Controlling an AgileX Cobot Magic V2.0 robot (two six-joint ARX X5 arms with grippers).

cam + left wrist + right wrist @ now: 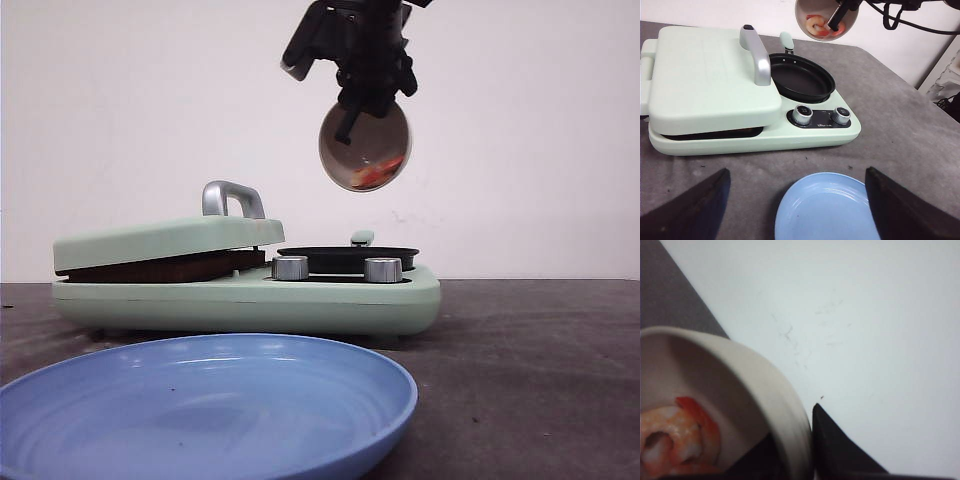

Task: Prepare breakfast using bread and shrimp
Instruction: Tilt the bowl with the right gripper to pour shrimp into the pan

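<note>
My right gripper [352, 118] is shut on the rim of a small white bowl [365, 150] and holds it tilted high above the round black pan [348, 256] of the mint-green breakfast maker [250, 295]. Orange shrimp [378, 173] lie in the bowl; they also show in the right wrist view [677, 440] and the left wrist view [817, 26]. My left gripper [797, 205] is open and empty above the blue plate [825, 207]. The bread is hidden; the grill lid [710, 75] is down.
The blue plate [200, 410] lies at the table's front, before the breakfast maker. Two silver knobs [290, 267] sit on its front. A silver handle [232, 196] stands on the lid. A white wall is behind.
</note>
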